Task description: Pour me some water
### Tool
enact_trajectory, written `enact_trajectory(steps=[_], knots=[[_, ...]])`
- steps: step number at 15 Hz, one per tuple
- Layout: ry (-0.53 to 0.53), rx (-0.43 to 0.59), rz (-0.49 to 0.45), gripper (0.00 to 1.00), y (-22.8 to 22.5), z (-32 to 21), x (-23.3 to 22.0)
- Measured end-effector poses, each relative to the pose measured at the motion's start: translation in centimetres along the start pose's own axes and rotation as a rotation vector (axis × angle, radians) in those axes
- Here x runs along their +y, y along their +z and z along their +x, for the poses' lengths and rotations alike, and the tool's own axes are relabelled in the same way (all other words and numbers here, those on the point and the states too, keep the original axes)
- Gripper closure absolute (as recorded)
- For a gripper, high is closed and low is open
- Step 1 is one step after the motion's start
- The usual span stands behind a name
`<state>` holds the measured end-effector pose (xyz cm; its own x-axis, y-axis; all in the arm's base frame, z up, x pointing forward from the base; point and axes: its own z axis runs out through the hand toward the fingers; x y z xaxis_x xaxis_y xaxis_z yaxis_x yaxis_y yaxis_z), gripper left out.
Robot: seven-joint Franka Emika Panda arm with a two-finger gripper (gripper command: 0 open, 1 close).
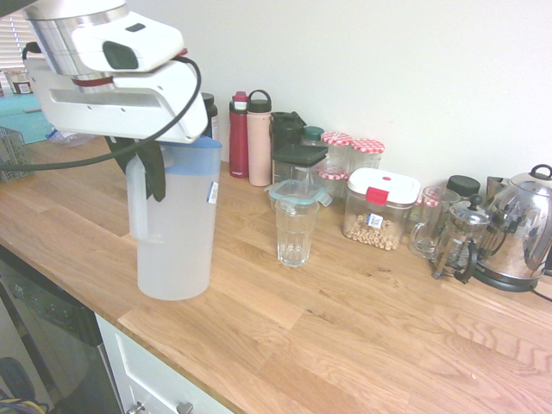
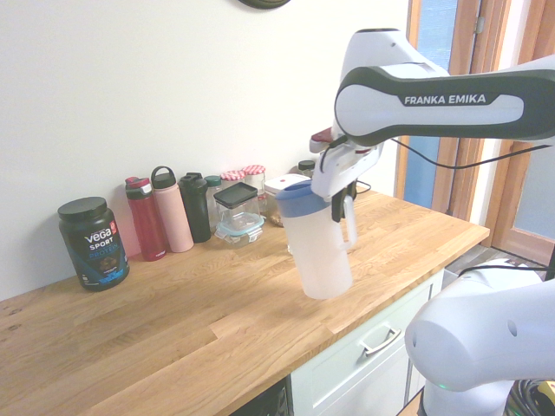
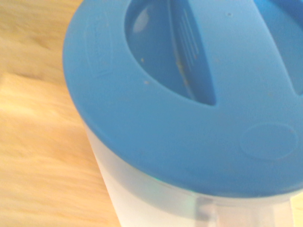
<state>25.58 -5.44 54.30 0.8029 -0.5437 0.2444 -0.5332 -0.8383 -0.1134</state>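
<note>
Nearest you, your gripper (image 1: 153, 172) is clamped on the handle of the tall frosted-white plastic jug (image 1: 177, 233) with its smooth blue lid (image 3: 189, 94), long axis near upright, slightly tilted above the wooden counter (image 1: 345, 328). Water (image 1: 177, 267) fills its lower part. Just beyond stands a clear ribbed glass (image 1: 296, 233), then jars and bottles along the wall.

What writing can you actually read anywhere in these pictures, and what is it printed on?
"FRANKA EMIKA": on the robot arm.
"vega SPORT": on the dark tub; its smaller print is too small to read.
Small sticker on the jug: too small to read.
Label on the nut container: too small to read.
</note>
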Motion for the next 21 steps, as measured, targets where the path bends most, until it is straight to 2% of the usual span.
enact_trajectory(steps=[6, 12, 15, 18, 21], knots=[[-0.084, -0.031, 0.086, 1.00, 1.4, 5.2, 9.8], [-0.248, 0.028, 0.051, 1.00, 2.9, 12.5, 14.7], [-0.361, 0.025, 0.029, 1.00, 2.5, 14.7, 15.6], [-0.459, 0.025, -0.005, 1.00, 0.6, 17.2, 14.5], [-0.527, 0.005, -0.091, 1.00, -0.7, 19.6, 12.3]])
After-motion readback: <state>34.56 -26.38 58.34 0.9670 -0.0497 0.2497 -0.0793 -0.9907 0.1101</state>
